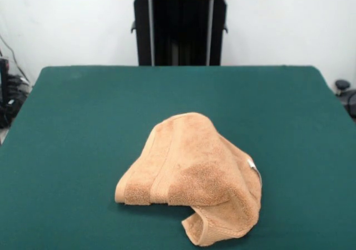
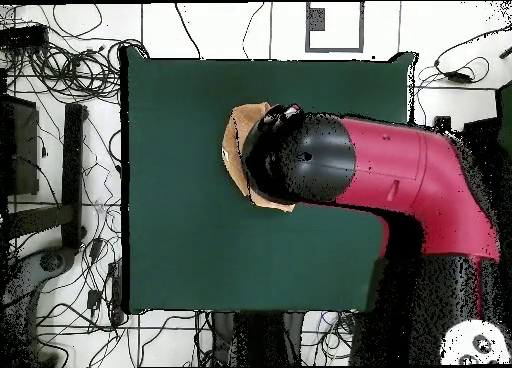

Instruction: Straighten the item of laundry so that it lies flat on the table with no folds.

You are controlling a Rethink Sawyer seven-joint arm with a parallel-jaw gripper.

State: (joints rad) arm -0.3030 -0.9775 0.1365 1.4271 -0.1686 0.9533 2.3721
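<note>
- The towel [image 1: 192, 178] lies bunched and folded over itself on the green desk [image 1: 83, 122], toward the camera-side edge in the front view, with a small tag showing at its right side.
- From overhead, the red and black arm [image 2: 390, 169] covers most of the towel [image 2: 237, 144], leaving only its edge visible.
- The fingers cannot be seen, so their state cannot be told.
- Cables [image 2: 60, 64] litter the floor beside the desk.
- The black pedestal [image 1: 181, 30] stands at the far side.

Crumpled towel [image 1: 194, 178] sole obstacle; bare table [image 1: 83, 122] all round; arm [image 2: 380, 169] overhead.
</note>
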